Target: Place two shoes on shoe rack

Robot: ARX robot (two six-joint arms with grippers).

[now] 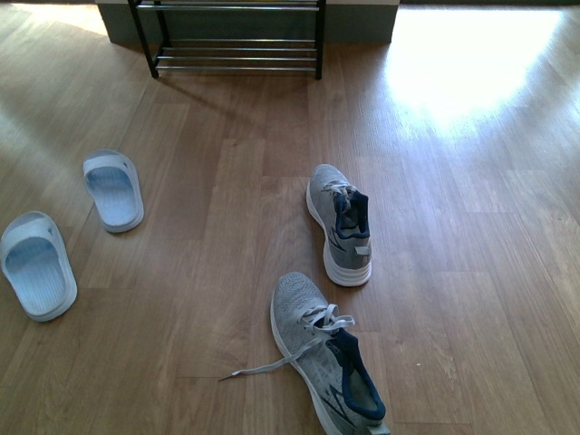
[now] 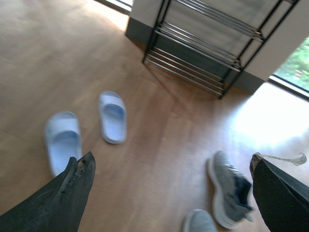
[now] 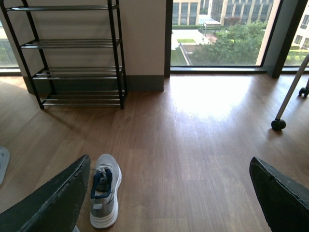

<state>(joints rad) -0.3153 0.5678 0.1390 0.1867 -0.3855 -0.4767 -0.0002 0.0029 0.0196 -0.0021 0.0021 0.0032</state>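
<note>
Currently the low black-framed shoe rack with shiny chrome rods [image 1: 237, 36] stands against the wall at the far side of the wood-plank floor [image 1: 471, 272]. Two grey knit lace-up sneakers with white soles and navy lining lie on the floor, well apart from the rack: the far sneaker [image 1: 340, 224] and the near sneaker [image 1: 324, 353], whose lace trails. Pale blue rubber slide slippers [image 1: 113, 189] sit to the left. The left end effector [image 2: 171, 159] and right end effector [image 3: 170, 163] are both spread wide, gripping nothing.
</note>
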